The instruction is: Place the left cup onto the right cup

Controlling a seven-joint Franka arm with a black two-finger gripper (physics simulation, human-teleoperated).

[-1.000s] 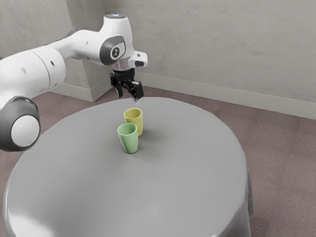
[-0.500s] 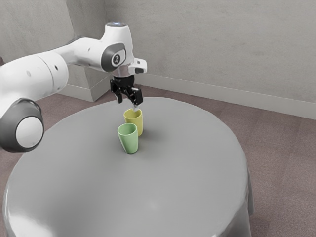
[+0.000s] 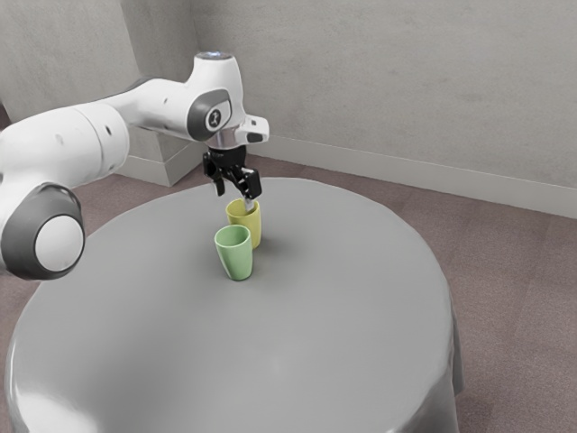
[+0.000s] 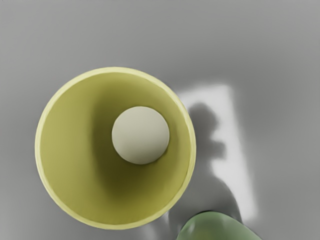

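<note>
Tool [image 3: 236, 192] | just above yellow cup [image 3: 244, 224] rim | green cup [image 3: 233, 253] beside

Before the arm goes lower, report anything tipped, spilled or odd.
Nothing stands out. The yellow cup and green cup stand upright on the table; the yellow cup has a white ball in it, with the open gripper above it.

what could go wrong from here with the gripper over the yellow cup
1. The light green plastic cup stands close beside the yellow plastic cup; I cannot tell whether they touch. A finger of the open black gripper lowered on that side might knock the green one over.
2. The yellow cup tapers toward its base, so a pinch on its smooth wall might slip or tilt it.
</note>
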